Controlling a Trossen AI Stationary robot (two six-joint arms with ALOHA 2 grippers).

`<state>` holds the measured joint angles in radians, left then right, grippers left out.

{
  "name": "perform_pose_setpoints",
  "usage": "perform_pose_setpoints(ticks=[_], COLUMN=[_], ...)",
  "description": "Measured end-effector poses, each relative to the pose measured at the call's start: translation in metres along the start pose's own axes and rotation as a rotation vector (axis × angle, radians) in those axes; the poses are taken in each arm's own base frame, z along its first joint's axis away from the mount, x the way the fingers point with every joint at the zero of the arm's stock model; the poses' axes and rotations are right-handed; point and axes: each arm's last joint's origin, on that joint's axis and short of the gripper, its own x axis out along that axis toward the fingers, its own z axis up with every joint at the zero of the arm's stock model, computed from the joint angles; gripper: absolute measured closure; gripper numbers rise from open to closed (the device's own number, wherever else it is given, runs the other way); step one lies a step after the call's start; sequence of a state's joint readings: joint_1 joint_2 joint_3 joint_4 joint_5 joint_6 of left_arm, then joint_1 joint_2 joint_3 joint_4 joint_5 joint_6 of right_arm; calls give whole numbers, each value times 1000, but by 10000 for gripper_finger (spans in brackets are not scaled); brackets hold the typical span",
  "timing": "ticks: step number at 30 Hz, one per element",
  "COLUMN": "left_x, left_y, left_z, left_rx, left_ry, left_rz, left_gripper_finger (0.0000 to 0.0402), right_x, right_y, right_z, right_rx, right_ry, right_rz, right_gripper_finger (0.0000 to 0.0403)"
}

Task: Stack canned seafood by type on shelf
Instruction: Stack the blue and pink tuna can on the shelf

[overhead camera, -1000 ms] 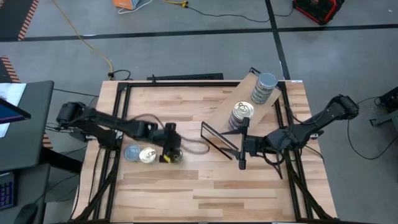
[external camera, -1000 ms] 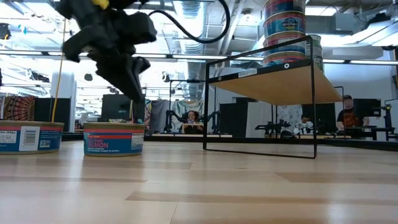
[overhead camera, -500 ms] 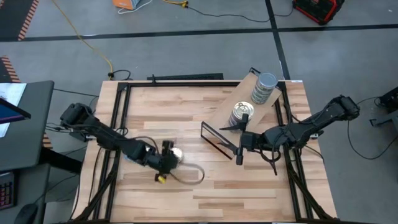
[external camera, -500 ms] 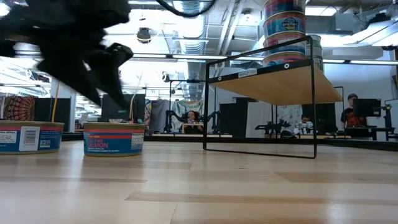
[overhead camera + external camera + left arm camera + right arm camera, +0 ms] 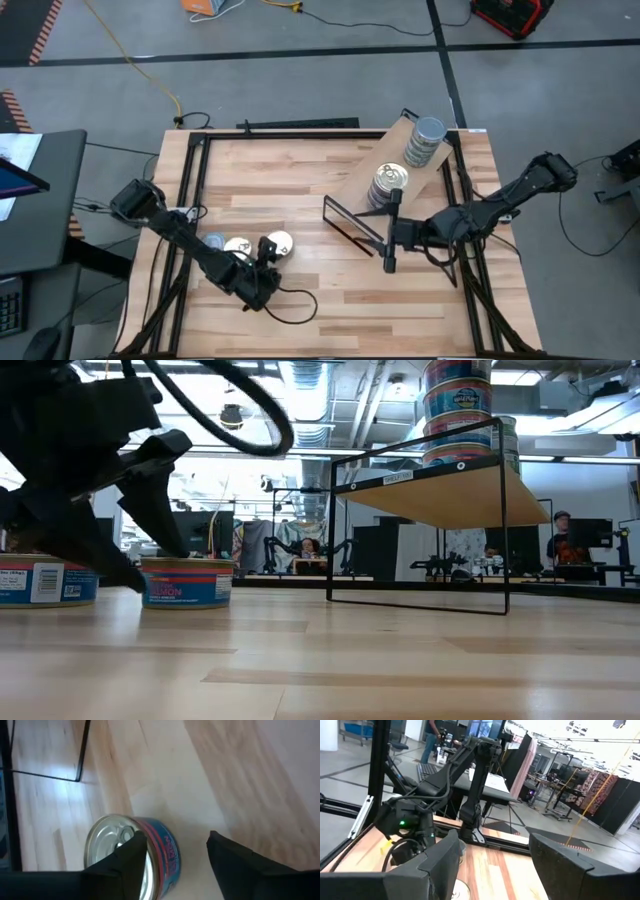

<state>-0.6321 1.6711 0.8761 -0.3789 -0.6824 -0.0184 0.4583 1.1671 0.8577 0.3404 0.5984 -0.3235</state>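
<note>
The left gripper [image 5: 268, 258] sits low on the tabletop [image 5: 300, 160] with its jaws spread, holding nothing. A gold-lidded tin [image 5: 132, 852] stands just ahead, close against one finger and not centred in the gap. If the jaws close from here, that finger may catch the rim. That could push the tin aside or tip it, or knock it into the two tins [image 5: 225, 245] beside it. The right gripper [image 5: 388, 262] waits by the shelf [image 5: 362, 178], jaws apart and empty. It is near enough that a swing could jolt the stacks.

Counted: two arms, one shelf. Three loose tins stand on the tabletop, two gold-lidded and one blue-lidded. Two stacks stand on the shelf, a gold stack [image 5: 388, 185] and a blue stack [image 5: 425, 140]. The low view shows at least three tins in the gold stack. Its top is cut off, so I cannot count the rest.
</note>
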Motion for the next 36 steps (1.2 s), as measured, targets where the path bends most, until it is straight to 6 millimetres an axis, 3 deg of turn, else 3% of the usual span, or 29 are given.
perform_pose_setpoints(ticks=[4,11,36], left_x=[0,2,0], left_y=[1,5,-2], left_z=[-3,-7,-8], left_rx=[-5,-47,-209], left_ry=[22,62,80], left_rz=[18,43,-91], left_gripper_finger=[255,389,401], right_x=[0,0,0], right_y=[0,-1,0], right_z=[1,1,1], right_rx=[4,5,24], right_ry=[-5,-5,-5], right_rz=[-3,-4,-2], right_gripper_finger=[132,132,132])
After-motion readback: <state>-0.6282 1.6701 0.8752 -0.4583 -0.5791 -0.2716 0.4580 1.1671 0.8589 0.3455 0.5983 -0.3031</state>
